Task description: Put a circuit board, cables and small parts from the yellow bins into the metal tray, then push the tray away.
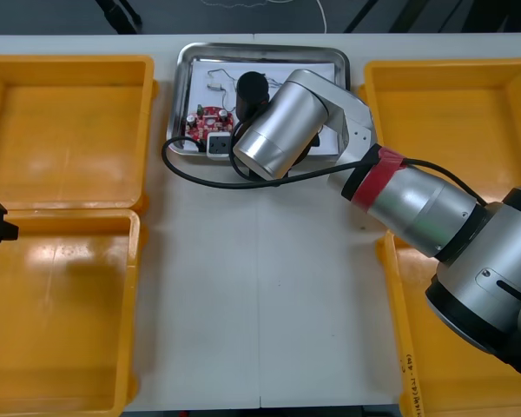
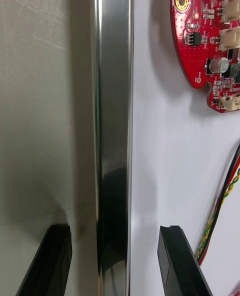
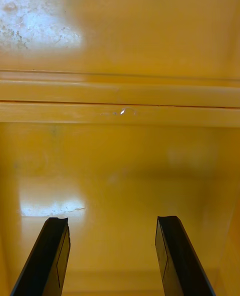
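Round red circuit board [image 1: 210, 122], red and yellow cable [image 2: 220, 211] lay in metal tray [image 1: 260, 46]; robot arm's own black cable [image 1: 208, 178] looped above table [image 1: 260, 304]. Right gripper [image 2: 114, 231], fingers spread, straddled tray rim. Left gripper [image 3: 111, 221], spread, hung over yellow bin [image 3: 120, 96]. Loading seemed done; push too.

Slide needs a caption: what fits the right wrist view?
Right gripper, fingers open, straddles the metal tray at its rim; a red circuit board and a red-and-yellow cable lie inside.
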Controlling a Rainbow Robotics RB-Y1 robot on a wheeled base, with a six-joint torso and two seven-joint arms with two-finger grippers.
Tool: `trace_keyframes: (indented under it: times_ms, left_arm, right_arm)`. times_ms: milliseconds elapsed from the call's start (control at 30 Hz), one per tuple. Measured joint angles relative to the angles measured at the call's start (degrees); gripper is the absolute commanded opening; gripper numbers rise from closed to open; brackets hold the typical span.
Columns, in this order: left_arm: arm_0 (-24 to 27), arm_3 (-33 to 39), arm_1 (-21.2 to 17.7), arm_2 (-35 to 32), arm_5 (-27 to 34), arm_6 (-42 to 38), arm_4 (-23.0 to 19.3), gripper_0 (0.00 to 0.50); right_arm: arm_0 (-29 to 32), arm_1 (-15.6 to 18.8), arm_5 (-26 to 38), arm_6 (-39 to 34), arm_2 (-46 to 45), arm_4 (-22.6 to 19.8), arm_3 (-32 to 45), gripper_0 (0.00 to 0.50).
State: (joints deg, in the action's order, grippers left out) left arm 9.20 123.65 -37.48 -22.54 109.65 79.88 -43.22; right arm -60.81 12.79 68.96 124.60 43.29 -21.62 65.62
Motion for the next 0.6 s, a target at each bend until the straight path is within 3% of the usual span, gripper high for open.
trace_keyframes:
  times_ms: [600]
  left_arm:
    - [0.00,0.00,0.00,0.00,0.00,0.00,0.00,0.500]
  right_arm:
    - [-0.01,-0.16,5.92,1.75,-1.00,-1.49,2.92,0.500]
